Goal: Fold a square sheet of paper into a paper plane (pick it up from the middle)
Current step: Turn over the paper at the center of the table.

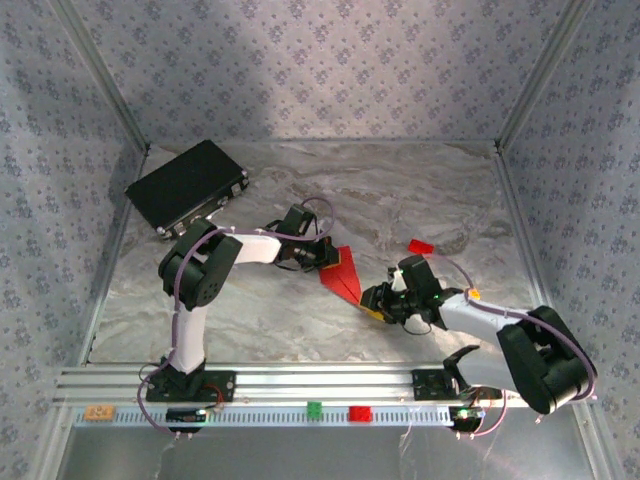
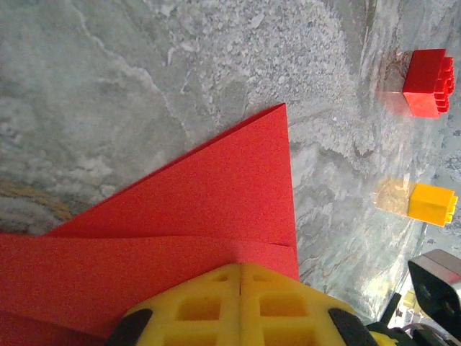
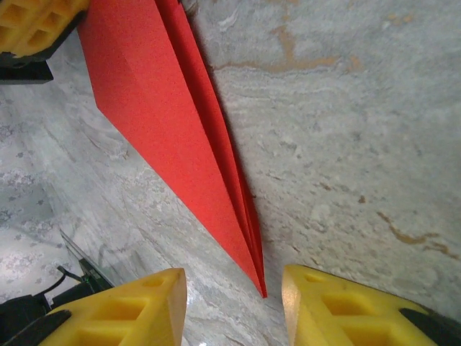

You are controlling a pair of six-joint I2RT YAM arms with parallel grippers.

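The plane (image 1: 341, 272) lies on the surface (image 1: 420, 190) between my 2 pairs of jaws, its sharp tip toward the right pair. My left jaws are shut tight at its wide end (pinching or just pressing, I cannot tell). My right jaws stand partly open, straddling the tip without touching it.

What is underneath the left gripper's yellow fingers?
The folded red paper plane, lying on the marbled table. The shut left gripper covers the spot beneath it, so contact cannot be seen.
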